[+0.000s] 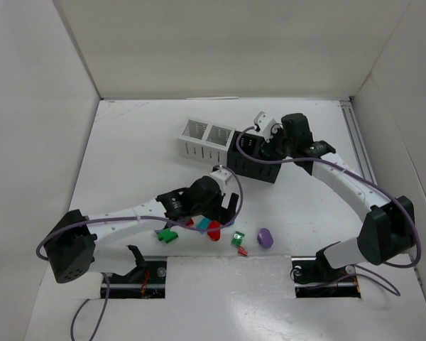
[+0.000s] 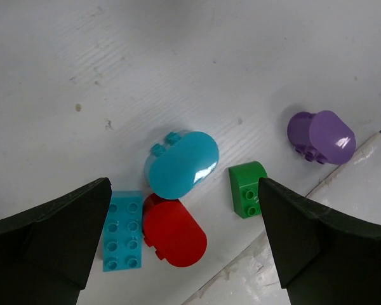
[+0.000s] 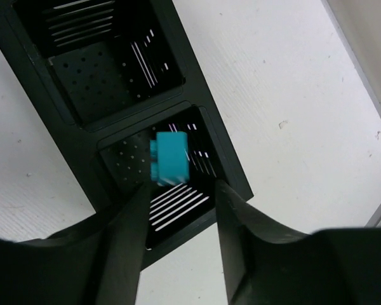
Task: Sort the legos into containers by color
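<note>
Containers (image 1: 199, 151) sit mid-table (image 1: 128, 163), two white cups on the left and two black on the right, joined in a row. Right gripper (image 3: 181, 213) hovers over the end black cup (image 3: 232, 181) with jaws parted and nothing between them. A small teal brick (image 3: 171, 157) shows inside that cup's opening, clear of the fingertips. Left gripper (image 2: 184, 190) hangs spread wide, holding nothing, over loose pieces on the table: teal oval (image 2: 181, 164) touching red oval (image 2: 174, 232), long teal brick (image 2: 122, 229) beside them, green brick (image 2: 247, 189) near, purple oval (image 2: 322, 136) farther off.
</note>
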Tool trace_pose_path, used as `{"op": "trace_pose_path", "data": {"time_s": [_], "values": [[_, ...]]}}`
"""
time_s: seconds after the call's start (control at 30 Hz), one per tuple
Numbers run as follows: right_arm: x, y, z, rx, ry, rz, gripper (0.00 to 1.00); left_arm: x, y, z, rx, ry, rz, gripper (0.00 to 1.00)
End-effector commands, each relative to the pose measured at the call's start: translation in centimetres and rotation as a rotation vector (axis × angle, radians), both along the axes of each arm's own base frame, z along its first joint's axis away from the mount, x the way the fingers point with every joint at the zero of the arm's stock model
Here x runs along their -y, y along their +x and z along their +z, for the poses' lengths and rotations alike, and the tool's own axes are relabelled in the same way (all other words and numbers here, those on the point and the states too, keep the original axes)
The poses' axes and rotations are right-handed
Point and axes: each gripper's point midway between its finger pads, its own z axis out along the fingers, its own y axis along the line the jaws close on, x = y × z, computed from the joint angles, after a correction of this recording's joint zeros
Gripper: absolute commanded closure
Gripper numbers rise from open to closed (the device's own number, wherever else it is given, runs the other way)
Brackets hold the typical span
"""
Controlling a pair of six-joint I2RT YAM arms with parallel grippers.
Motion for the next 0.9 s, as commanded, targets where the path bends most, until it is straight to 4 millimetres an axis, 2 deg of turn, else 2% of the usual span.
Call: {"op": "trace_pose_path", "data": {"time_s": [0.0, 0.13, 0.17, 0.23, 0.4, 0.53, 0.57, 0.6, 0.67, 0.73, 0.8, 0.87], "values": [[-0.5, 0.2, 1.6, 0.031, 0.034, 0.034, 0.48, 2.2, 1.0, 2.1, 0.134, -0.010, -0.057, 0.00], [-0.4, 0.0, 1.7, 0.031, 0.026, 0.039, 0.34, 2.2, 0.9, 0.8, 0.145, 0.049, -0.095, 0.00], [-0.2, -0.4, 1.0, 0.009, 0.018, 0.039, 0.31, 2.3, 1.0, 0.9, 0.161, 0.049, -0.106, 0.00], [0.0, -0.8, 1.8, 0.033, 0.018, 0.045, 0.25, 2.5, 1.0, 0.4, 0.169, 0.067, -0.135, 0.00], [1.3, -1.5, 3.3, 0.067, 0.036, 0.036, 0.22, 2.5, 1.1, -1.3, 0.185, 0.133, -0.211, 0.00], [2.2, -2.3, 4.0, 0.088, 0.058, 0.040, 0.21, 2.7, 0.3, -2.5, 0.173, 0.164, -0.280, 0.00], [2.1, -2.5, 3.5, 0.076, 0.061, 0.050, 0.21, 2.7, 0.4, -2.5, 0.178, 0.168, -0.287, 0.01], [2.5, -2.6, 4.0, 0.090, 0.066, 0.041, 0.21, 2.8, 0.2, -2.5, 0.184, 0.172, -0.291, 0.01], [3.0, -3.0, 3.5, 0.076, 0.061, 0.032, 0.21, 2.8, 0.2, -2.5, 0.190, 0.176, -0.297, 0.01], [2.9, -3.1, 3.9, 0.089, 0.062, 0.047, 0.21, 3.2, -0.2, -2.7, 0.193, 0.175, -0.324, 0.01], [3.4, -3.4, 3.7, 0.082, 0.059, 0.035, 0.21, 3.2, -0.5, -4.0, 0.181, 0.213, -0.340, 0.01], [3.8, -3.5, 3.6, 0.084, 0.059, 0.024, 0.21, 4.0, -0.8, -4.0, 0.184, 0.224, -0.356, 0.01]]}}
